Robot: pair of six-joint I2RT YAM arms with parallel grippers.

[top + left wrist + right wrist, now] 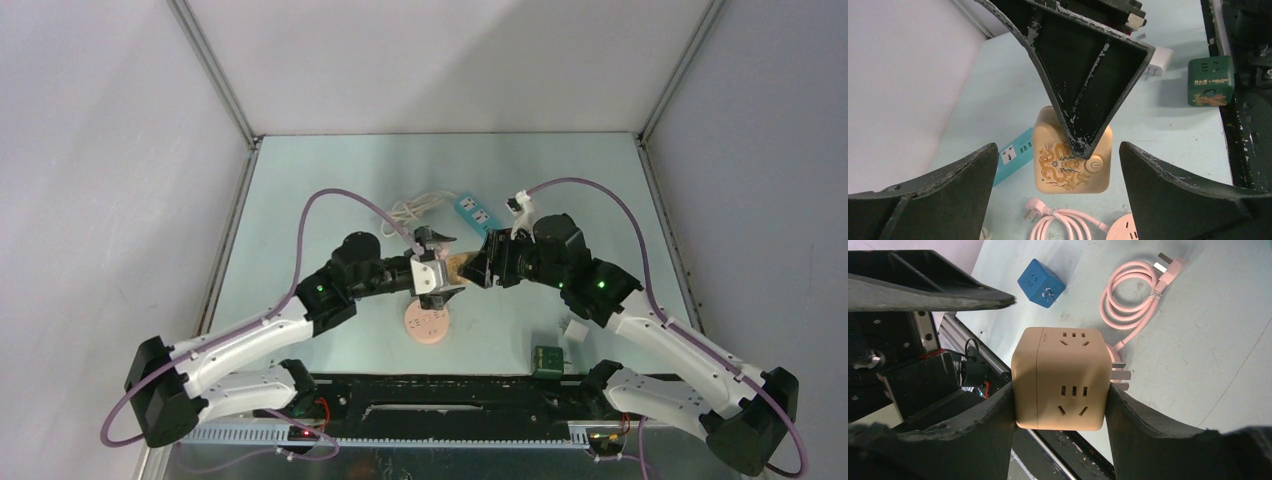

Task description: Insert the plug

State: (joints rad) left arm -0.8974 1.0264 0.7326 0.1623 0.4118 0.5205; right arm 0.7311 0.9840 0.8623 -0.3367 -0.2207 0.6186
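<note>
The right gripper [1060, 405] is clamped on the beige cube adapter [1060, 365], held aloft with its prongs [1119, 375] left free, probably for steering into a socket. The left gripper [1058, 150] faces it, jaws spread wide and empty, perhaps to steady it.

Overhead; wrists close, seemingly on cube [1060, 377]

Counter [330, 170]: pale blue-green top, matt, lightly scuffed. It is enclosed on three sides by plain white panels: back wall [450, 60], left wall [90, 150], right wall [770, 130]. Aluminium struts [215, 75] run up the two far corners. A black rail [500, 385] runs along the near edge. Lighting is even and diffuse (shadows soft, no glare).
</note>
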